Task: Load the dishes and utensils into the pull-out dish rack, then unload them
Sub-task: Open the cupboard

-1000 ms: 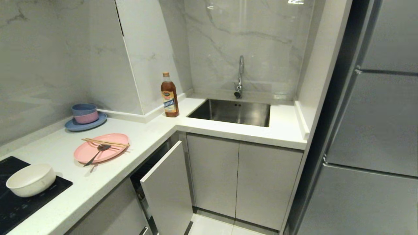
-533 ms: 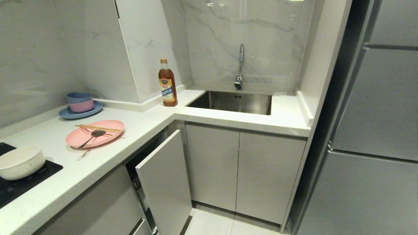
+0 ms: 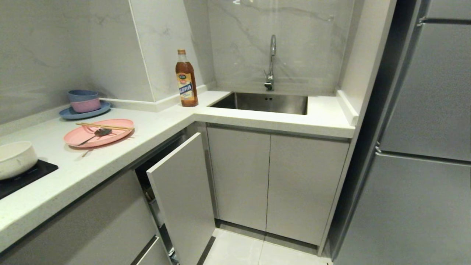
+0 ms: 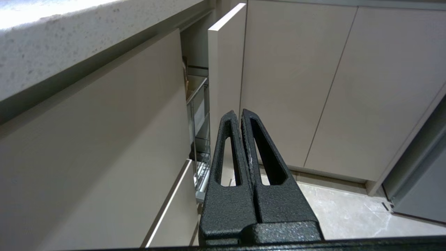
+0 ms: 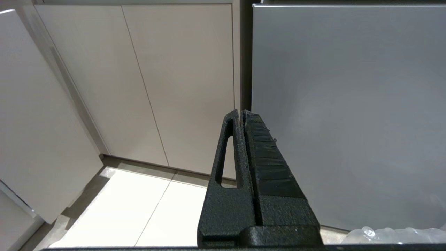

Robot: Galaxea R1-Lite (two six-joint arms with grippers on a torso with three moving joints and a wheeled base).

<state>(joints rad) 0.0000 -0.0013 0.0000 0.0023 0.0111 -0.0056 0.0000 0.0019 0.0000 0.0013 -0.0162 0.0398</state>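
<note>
A tall grey refrigerator (image 3: 423,147) filled the 3 o'clock side of the head view. An L-shaped white countertop (image 3: 154,129) ran from 9 o'clock round to the steel sink (image 3: 263,103) and its tap (image 3: 271,62) at 12 o'clock. Under the counter, at about 7 o'clock, the pull-out dish rack (image 3: 180,195) stood partly drawn out, its pale-grey front panel angled into the room; in the left wrist view chrome wire showed in the gap behind that panel (image 4: 200,139). On the counter at 9 o'clock lay the pink plate (image 3: 98,132), with the chopsticks (image 3: 105,126) across its far rim and the spoon (image 3: 96,134) resting on it. The white bowl (image 3: 14,159) sat on a black cooktop (image 3: 25,176) at the picture's 9 o'clock edge. Beyond the plate was a blue plate (image 3: 84,112) bearing small stacked bowls (image 3: 84,100), and a brown bottle (image 3: 186,79) stood at 11 o'clock. The left gripper (image 4: 241,113) hung before the cabinet fronts, fingers pressed together, empty. The right gripper (image 5: 241,113) hung near the refrigerator, fingers likewise pressed together on nothing.
</note>
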